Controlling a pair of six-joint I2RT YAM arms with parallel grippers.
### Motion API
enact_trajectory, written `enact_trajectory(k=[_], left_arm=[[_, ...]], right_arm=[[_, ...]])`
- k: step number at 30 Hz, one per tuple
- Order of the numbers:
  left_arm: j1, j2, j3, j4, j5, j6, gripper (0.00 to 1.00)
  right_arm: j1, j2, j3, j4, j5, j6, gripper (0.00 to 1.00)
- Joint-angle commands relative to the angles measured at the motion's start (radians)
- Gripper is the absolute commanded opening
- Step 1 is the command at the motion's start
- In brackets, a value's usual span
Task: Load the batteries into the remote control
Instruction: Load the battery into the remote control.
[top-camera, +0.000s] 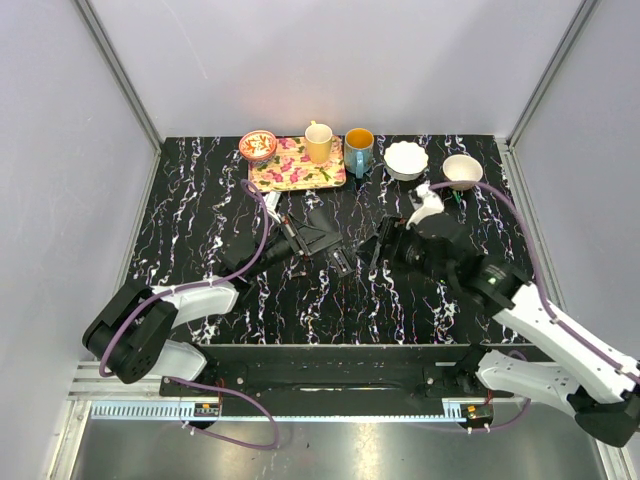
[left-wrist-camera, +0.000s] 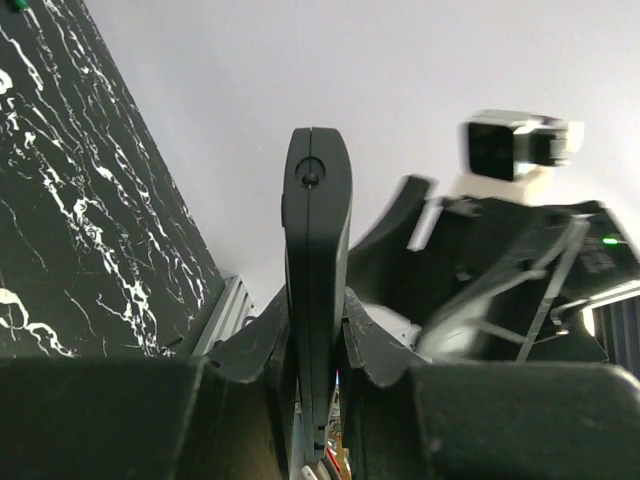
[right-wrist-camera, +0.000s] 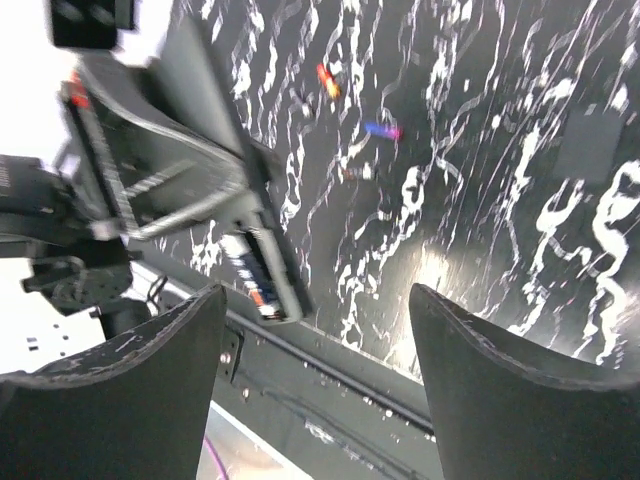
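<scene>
**Remote control clamped in the left pincer; batteries loose on the surface**

Nearest the arm bases, the left pincer (left-wrist-camera: 316, 335) is closed on the remote control (left-wrist-camera: 317, 230). The left wrist view shows the remote end-on: its shell seam runs down the middle and one finger presses on each side. It appears to be held clear of the surface (top-camera: 200, 230), near the middle.

Just beside it is the right pincer (right-wrist-camera: 317, 295), its jaws wide apart and holding nothing. The right wrist view shows an open compartment at the remote's free end. Small coloured parts sit inside it, but whether a cell is seated there cannot be told.

Farther out, the batteries (right-wrist-camera: 382, 130) lie on the surface, well apart from the remote but close to each other. At least two show, blurred: one is bluish with a red end and one is orange.

Along the far edge stand a floral tray (top-camera: 295, 172), a yellow mug (top-camera: 319, 142), a blue mug (top-camera: 359, 150) and two white bowls (top-camera: 406, 160).

Handling (judged):
- **Remote control:** a light, rigid bar with a smooth shell. The present grip should keep it steady and leave the compartment exposed.
- **Batteries:** each cell is light, hard and slick, and being round it will probably roll if nudged.
- **Where to grip a cell:** across the barrel at mid-length, with the fingers square to its axis.
- **Seating a cell:** it will probably need a firm push against the contact spring, so the remote must not slip.
</scene>
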Motion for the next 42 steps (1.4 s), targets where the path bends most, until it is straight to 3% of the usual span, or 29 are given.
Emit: enact_trajectory(k=[1,8,18,29,42], left_arm=[[0.0,-0.006,0.035,0.133,-0.002,-0.012,0.0],[0.0,0.003,0.031,0.146,0.011,-0.017,0.0],[-0.002,0.011,0.035,0.152,0.024,-0.023,0.0],[-0.002,-0.005,0.031,0.169,0.023,-0.028,0.0],[-0.002,0.0,0.038,0.191,0.015,-0.034,0.0]], right_arm=[[-0.051,-0.004,-0.139,0.21,-0.256,0.164,0.81],[-0.097,-0.021,-0.263,0.469,-0.389,0.264,0.84],[-0.125,0.002,-0.272,0.499,-0.406,0.258,0.85],[-0.176,0.046,-0.318,0.607,-0.481,0.311,0.76],[-0.176,0.075,-0.348,0.667,-0.52,0.351,0.75]])
